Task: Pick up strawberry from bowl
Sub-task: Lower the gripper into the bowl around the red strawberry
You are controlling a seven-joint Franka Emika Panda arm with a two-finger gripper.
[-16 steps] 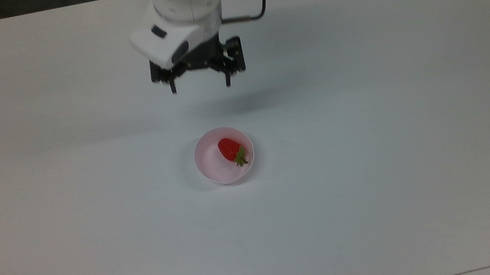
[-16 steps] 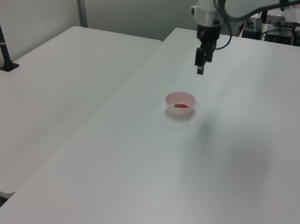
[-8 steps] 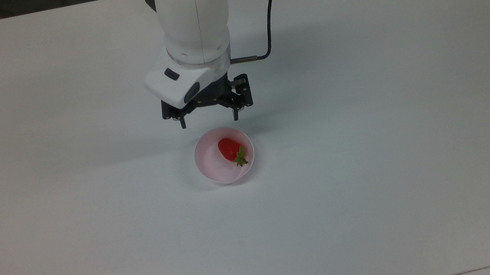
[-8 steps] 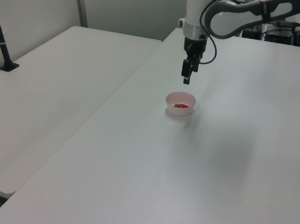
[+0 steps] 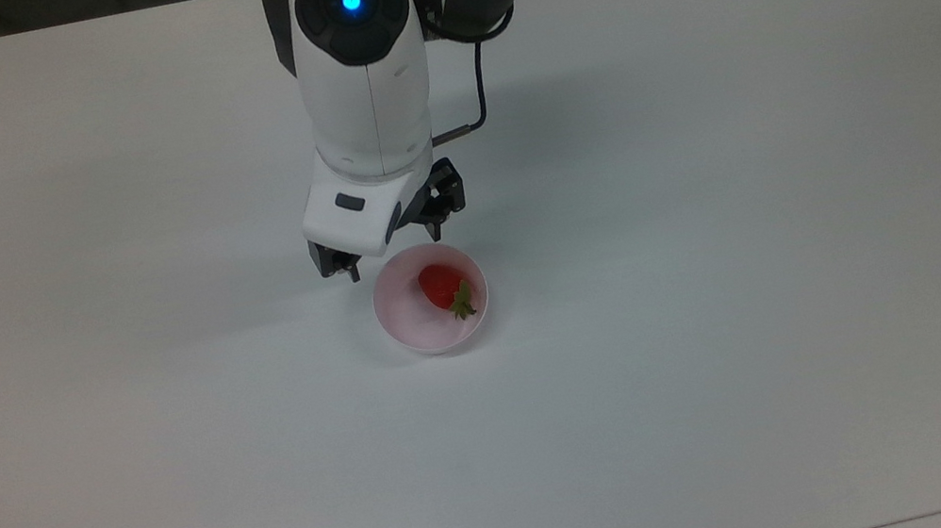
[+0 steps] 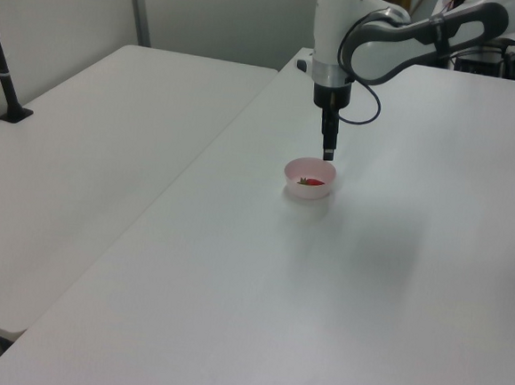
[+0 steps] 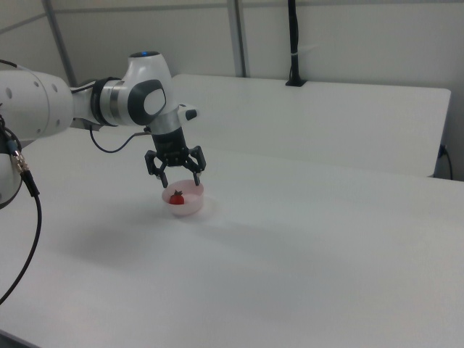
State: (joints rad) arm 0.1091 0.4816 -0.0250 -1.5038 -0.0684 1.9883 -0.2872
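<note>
Hovering gripper (image 7: pixel 180 178) – strawberry (image 5: pixel 439 285) below

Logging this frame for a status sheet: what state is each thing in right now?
gripper: open, empty, hovering above the bowl.
strawberry: lying inside the bowl, not gripped.
bowl: upright on the table, holding the strawberry.
table: bears the bowl.

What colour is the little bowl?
Pale pink; the bowl shows best in the top view.
</note>
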